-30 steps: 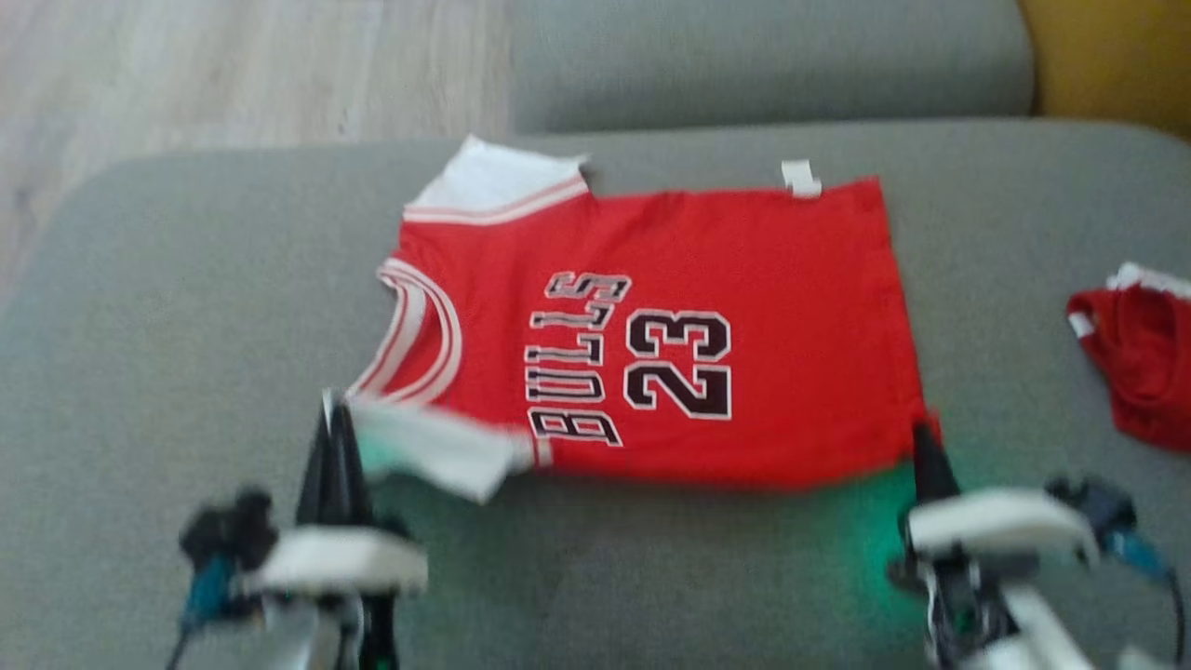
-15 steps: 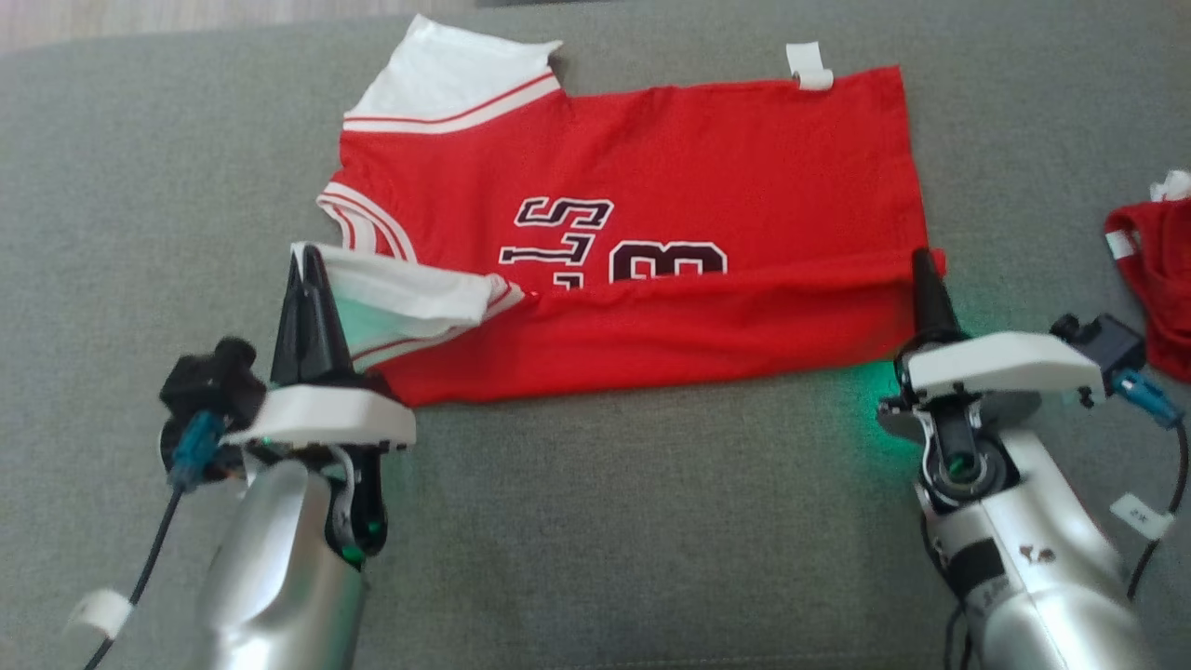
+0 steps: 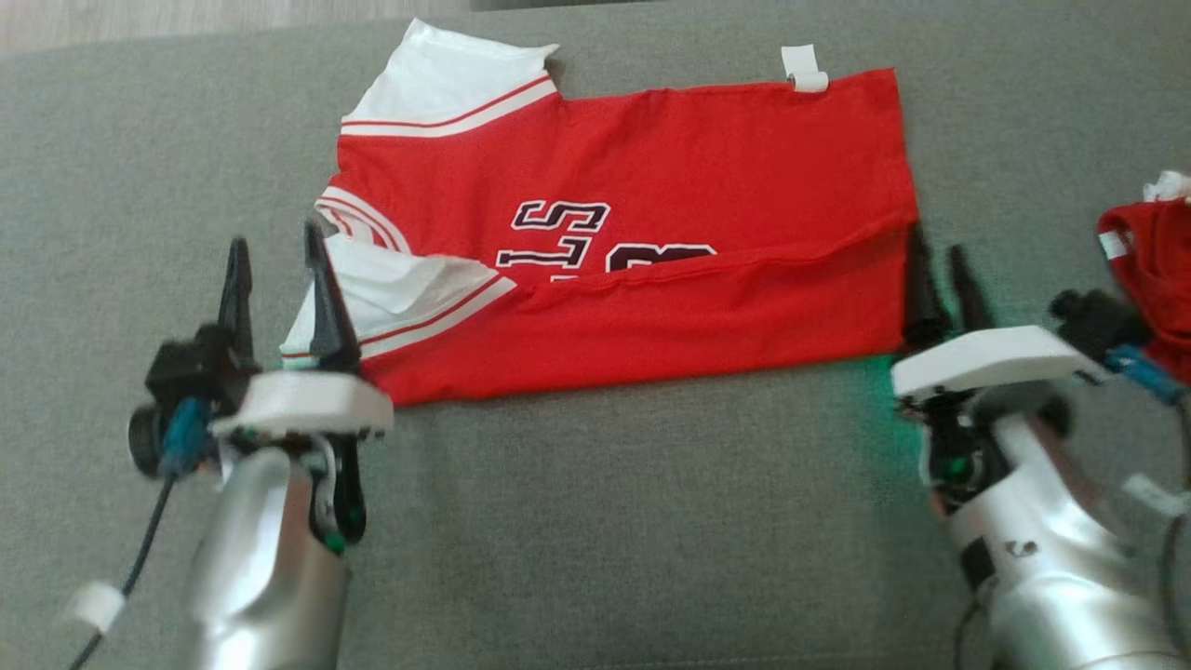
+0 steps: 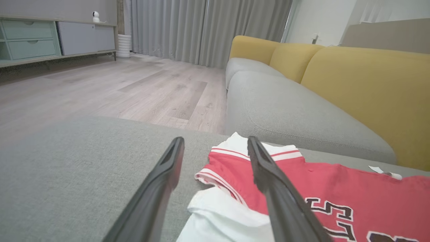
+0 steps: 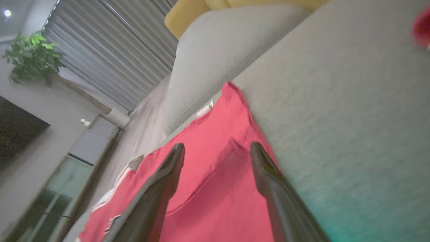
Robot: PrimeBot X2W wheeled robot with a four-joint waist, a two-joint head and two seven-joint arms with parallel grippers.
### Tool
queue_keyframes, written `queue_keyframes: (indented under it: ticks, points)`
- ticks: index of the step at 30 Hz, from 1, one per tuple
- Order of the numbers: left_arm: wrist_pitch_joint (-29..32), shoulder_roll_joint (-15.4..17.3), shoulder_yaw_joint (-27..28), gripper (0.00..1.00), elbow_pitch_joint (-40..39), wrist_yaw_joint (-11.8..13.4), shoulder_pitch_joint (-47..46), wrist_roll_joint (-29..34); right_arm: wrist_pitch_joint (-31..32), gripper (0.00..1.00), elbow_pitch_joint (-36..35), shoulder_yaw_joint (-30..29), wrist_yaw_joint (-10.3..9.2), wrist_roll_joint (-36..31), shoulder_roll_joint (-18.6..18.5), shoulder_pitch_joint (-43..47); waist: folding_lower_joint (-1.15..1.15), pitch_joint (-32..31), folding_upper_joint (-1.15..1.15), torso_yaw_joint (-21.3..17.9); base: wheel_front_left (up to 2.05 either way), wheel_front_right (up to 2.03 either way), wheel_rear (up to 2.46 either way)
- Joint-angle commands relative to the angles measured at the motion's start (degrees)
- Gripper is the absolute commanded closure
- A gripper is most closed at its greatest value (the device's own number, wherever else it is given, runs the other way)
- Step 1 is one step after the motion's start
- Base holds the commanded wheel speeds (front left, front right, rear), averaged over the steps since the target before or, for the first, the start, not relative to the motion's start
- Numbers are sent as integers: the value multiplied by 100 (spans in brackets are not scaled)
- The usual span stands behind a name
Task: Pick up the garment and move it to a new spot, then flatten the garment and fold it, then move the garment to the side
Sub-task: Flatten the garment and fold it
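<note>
The red jersey (image 3: 651,158) lies lengthwise across the grey cushion (image 3: 605,521), collar end to the left and hem to the right. Its near long edge is already turned over toward the far side. That flap (image 3: 698,307) covers the lower half of the black lettering (image 3: 558,216).

The left gripper (image 3: 275,237) stands at the collar end with its jaws apart and nothing between them. One finger is just beside the near white sleeve (image 3: 391,288). The right gripper (image 3: 936,240) is at the hem corner of the flap, jaws likewise apart and empty. From the right wrist view, the cloth runs below and between its fingers.

To my eye the step in hand is the lengthwise fold, and this first turn looks laid but not tidy. The flap's edge rises slightly toward the right rather than running straight. The near sleeve is rumpled and sticks out past the collar.

Doing it well probably means flattening that sleeve onto the body before going further, so no lump is trapped. The far edge would then be taken at both ends together, by the far sleeve (image 3: 447,74) and by the corner near the white tag (image 3: 805,70). Both arms should carry it across at an even pace so the crease stays parallel.

The thin cloth will likely drag and wrinkle if only one layer is pinched. A second red garment (image 3: 1149,270) lies at the far right, close enough to the right arm to be worth avoiding.
</note>
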Motion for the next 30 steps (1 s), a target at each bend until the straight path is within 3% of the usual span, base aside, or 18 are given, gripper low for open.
queue_keyframes:
  ticks: [1,7,11,15,24,25,26,27,28,29,30]
  points:
    - [-36,102,207,0,-175,33,117,5,-63,0,-219,-37,-4,-289,-87,-61,0,-32,0,-4,0,0,0]
    - [-36,102,219,0,27,15,714,-3,-68,0,-908,-1150,-4,-2265,96,740,0,-80,0,30,0,0,0]
    - [-36,102,230,0,257,-53,861,-49,-69,0,-1135,-1581,-4,-3280,197,1123,0,-36,0,44,0,0,0]
    - [-36,102,214,0,514,-207,773,-139,-69,0,-1227,-1829,-4,-3854,246,1282,0,50,0,18,0,0,0]
    - [-36,102,79,0,1413,-383,456,-214,-69,0,-1323,-1447,-4,-4172,251,1203,0,184,0,-77,0,0,0]
    - [-36,102,42,9,1528,-418,419,-249,-69,0,-1311,-1447,-4,-4142,251,1184,0,202,0,-77,0,0,0]
    - [-36,102,-9,45,1651,-458,386,-289,-69,0,-1266,-1436,-4,-4142,251,1165,0,219,0,-74,0,0,0]
    - [-36,102,-65,61,1764,-488,350,-317,-70,0,-1193,-1428,-4,-4174,251,1144,0,236,0,-71,0,0,0]
    - [-36,102,-124,86,1880,-526,316,-360,-70,0,-1108,-1433,-4,-4178,251,1115,0,254,0,-66,0,0,0]
    - [-36,102,-199,100,2007,-571,281,-406,-70,0,-1013,-1447,-4,-4180,251,1076,0,273,0,-62,0,0,0]
    - [-36,102,-263,100,2110,-610,240,-462,-70,0,-916,-1450,-4,-4210,251,1031,0,290,0,-54,0,0,0]
